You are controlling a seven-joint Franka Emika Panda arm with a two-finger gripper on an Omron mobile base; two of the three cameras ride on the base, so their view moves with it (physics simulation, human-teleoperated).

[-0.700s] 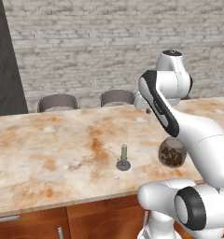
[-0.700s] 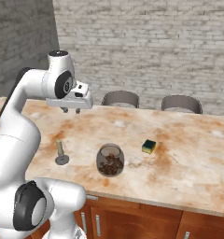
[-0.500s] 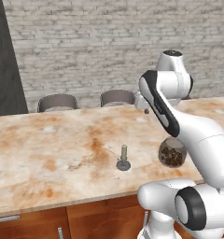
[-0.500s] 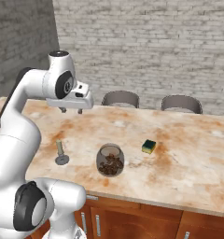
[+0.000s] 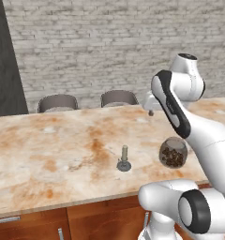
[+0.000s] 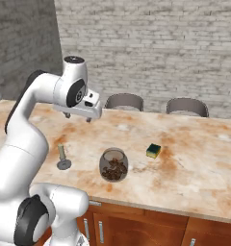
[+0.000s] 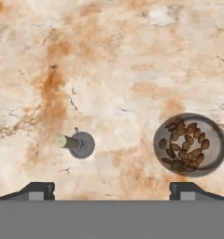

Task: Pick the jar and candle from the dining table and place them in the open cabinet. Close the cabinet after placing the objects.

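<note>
Two items sit lower frame on the table (image 7: pixel 114 56): candle (image 7: pixel 76 144) left, jar (image 7: pixel 190 144) right; gripper (image 7: pixel 112 190) spread wide, empty.

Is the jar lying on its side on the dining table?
No, the jar stands upright on the dining table, with its round body resting on its base.

place: kitchen dining area | cues: marbled dining table (image 5: pixel 48 154), chairs (image 5: pixel 58 102), brick wall (image 5: pixel 95 47)

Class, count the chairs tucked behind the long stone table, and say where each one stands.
2. One chair stands at the table's far edge toward the left in the left base view; the other chair is beside it, nearer the middle. More may be hidden past the picture's edges.
</note>
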